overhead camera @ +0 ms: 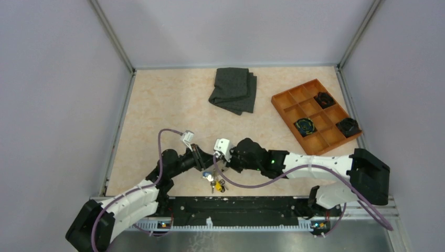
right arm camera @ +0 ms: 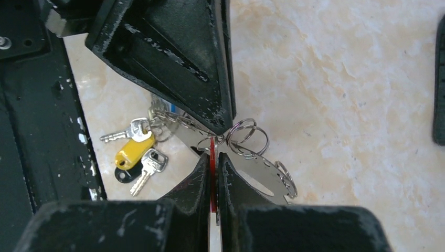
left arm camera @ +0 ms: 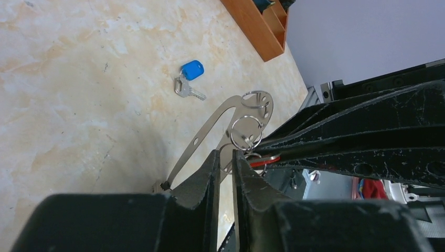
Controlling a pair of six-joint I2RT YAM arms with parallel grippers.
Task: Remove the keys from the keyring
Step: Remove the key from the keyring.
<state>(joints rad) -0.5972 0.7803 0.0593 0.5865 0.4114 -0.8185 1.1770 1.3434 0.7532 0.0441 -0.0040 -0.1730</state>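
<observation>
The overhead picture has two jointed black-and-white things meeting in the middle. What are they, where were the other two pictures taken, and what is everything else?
They are robot arms, a left arm and a right arm, bolted to the near edge of the table. Each ends in a two-fingered pincer. The overhead picture comes from a fixed camera above and behind them. The other two come from a small camera on each wrist, so the black wedges at the bottom are that arm's own fingers.

The left pincer is clamped on the keyring, a flat curved metal strip carrying wire rings. The right pincer pinches a thin red piece, probably a key's plastic head.

A blue-headed key lies apart on the table. A bunch of keys, one yellow-headed, looks linked to the strip. Farther off are a folded dark cloth and an orange compartment tray.
</observation>
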